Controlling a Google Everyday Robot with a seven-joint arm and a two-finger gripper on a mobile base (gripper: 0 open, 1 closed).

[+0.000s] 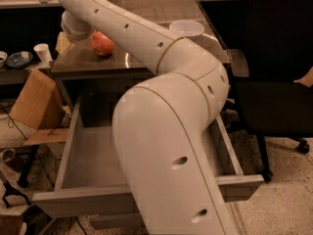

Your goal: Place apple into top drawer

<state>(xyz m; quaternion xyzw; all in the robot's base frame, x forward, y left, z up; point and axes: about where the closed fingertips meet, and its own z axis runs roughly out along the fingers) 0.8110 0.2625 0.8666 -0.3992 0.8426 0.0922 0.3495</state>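
Noting the claw (72,31) hovering over the left end of the worktop (88,63), just beside the apple (102,44), its state being impossible to tell, and recording the apple sitting on it, well apart from the white bowl (187,28), with the top drawer (88,202) standing pulled open below.

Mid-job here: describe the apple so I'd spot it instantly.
Find the dark tabletop behind the open top drawer. Near its left end, right beside the gripper at the arm's tip, sits the apple. It is round and red-orange, unlike the white bowl farther right.
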